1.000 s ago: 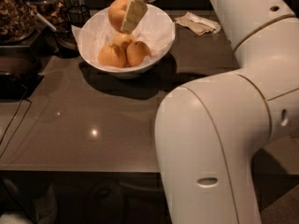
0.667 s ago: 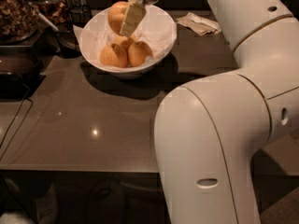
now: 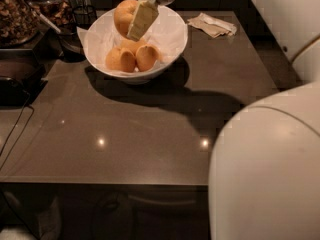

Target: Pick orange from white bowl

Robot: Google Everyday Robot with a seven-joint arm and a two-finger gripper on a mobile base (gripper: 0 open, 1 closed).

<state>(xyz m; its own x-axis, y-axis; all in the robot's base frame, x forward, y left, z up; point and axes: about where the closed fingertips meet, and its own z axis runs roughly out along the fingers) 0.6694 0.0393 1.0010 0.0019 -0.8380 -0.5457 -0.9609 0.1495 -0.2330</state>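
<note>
Camera view: orange (image 3: 122, 15) gripped in hand (image 3: 133, 23); raised over white bowl (image 3: 172, 39)

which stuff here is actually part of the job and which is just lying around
Part of the job:
- orange
- white bowl
- hand, over the bowl, against the orange

Just lying about:
- paler fruits low in the bowl
- crumpled napkin, right of the bowl
- jar, far left
</note>
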